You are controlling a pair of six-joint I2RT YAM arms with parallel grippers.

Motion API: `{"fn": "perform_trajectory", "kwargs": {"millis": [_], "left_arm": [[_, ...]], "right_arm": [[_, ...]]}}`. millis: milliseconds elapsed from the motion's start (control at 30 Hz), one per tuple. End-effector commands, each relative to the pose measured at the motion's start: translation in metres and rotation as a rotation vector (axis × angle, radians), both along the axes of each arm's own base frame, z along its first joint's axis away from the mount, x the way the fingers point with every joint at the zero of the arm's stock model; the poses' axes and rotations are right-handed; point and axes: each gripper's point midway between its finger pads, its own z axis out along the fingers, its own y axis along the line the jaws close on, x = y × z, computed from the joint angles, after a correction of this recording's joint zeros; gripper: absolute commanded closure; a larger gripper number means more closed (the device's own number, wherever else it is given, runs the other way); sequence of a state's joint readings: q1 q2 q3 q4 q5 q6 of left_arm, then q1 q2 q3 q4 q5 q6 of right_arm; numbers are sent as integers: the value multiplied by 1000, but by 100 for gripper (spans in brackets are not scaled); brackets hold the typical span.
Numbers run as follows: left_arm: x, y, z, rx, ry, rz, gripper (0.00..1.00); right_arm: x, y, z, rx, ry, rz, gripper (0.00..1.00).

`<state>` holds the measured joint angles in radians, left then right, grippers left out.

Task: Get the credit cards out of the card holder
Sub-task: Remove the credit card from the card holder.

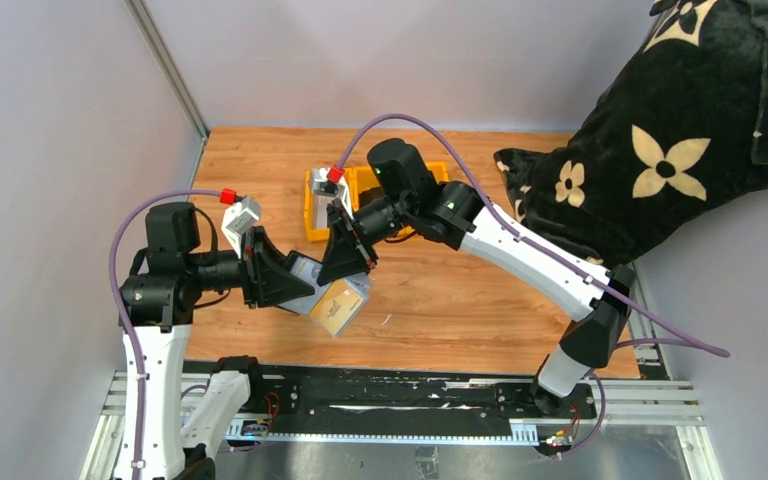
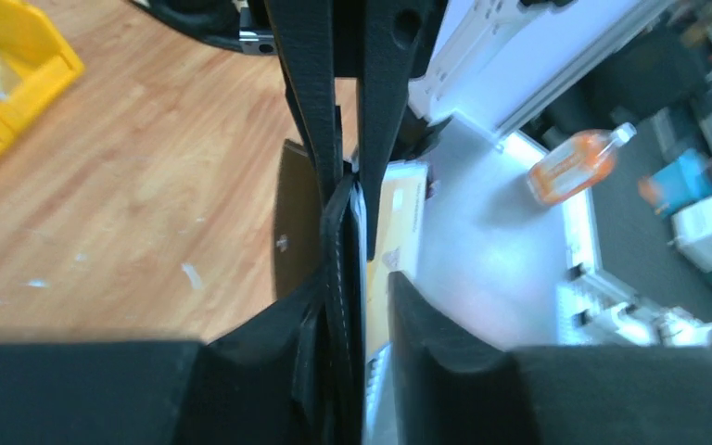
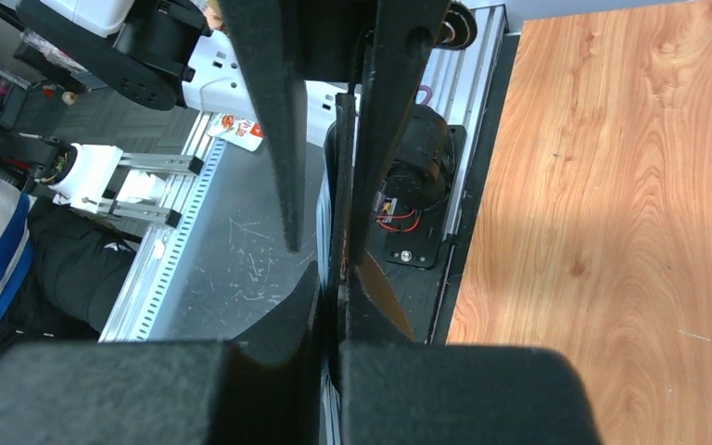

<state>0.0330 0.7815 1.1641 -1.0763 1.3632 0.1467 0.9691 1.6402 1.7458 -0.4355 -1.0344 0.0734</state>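
Currently I have the left gripper [image 1: 303,288] clamped on the card holder [image 1: 305,268], aloft on the near side of the yellow tray [image 1: 312,232]; the right gripper [image 1: 356,270] pinches the holder too, the tan-gold card's long axis pointing away from that tray.

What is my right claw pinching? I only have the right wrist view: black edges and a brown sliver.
Observer: The right claw looks shut on the small black folding card holder. The left claw grips it from the opposite side.
Operator: And the brown sliver?
Observer: That's the brown cover flap of the holder.
Operator: Anywhere to drop it?
Observer: A yellow plastic compartment tray sits on the wooden table, beyond the right claw and farther from the bases.
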Motion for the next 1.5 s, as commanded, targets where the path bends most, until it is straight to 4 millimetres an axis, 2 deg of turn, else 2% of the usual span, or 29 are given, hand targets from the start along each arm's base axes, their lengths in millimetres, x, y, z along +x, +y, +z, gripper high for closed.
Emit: {"fn": "perform_trajectory", "kwargs": {"millis": [0,100,167,233,267,300,367,400,500,600,700,867,1000,1133,1267,1333,1467], "left_arm": [[-7,-3,10,-26,-45,-42,49],[-2,-1,8,-5,-16,-5,16],[0,-1,8,-8,16,0,11],[1,-1,7,-10,34,2,11],[1,-1,6,-8,34,5,13],[2,0,5,-1,29,12,15],[5,1,3,19,22,37,22],[7,2,2,28,26,52,26],[19,6,-1,63,57,111,41],[26,7,-1,74,72,130,57],[26,6,2,63,82,119,64],[18,3,3,37,71,76,84],[8,2,3,24,33,48,99],[0,1,4,16,-12,28,100],[-3,-1,5,1,-2,11,100],[-4,-1,5,-2,-4,6,100],[-7,-1,6,-1,-24,4,100]], "right_arm": [[-2,-2,11,12,18,2,100],[14,-5,17,33,36,-76,100],[26,-10,21,49,43,-158,100],[33,-13,34,118,36,-226,100],[33,-17,37,143,50,-257,100],[34,-18,51,225,51,-285,100],[37,-24,49,284,93,-355,100],[38,-27,56,324,91,-387,100],[39,-31,48,366,160,-466,99],[26,-25,41,379,181,-484,99],[21,-20,37,385,193,-508,98],[13,-13,27,370,191,-493,90],[10,-9,15,274,106,-419,70],[12,-9,8,166,49,-321,64],[-9,-12,4,82,31,-123,64],[-18,-17,4,47,28,-43,66],[-24,-22,0,4,-3,32,74]]}}
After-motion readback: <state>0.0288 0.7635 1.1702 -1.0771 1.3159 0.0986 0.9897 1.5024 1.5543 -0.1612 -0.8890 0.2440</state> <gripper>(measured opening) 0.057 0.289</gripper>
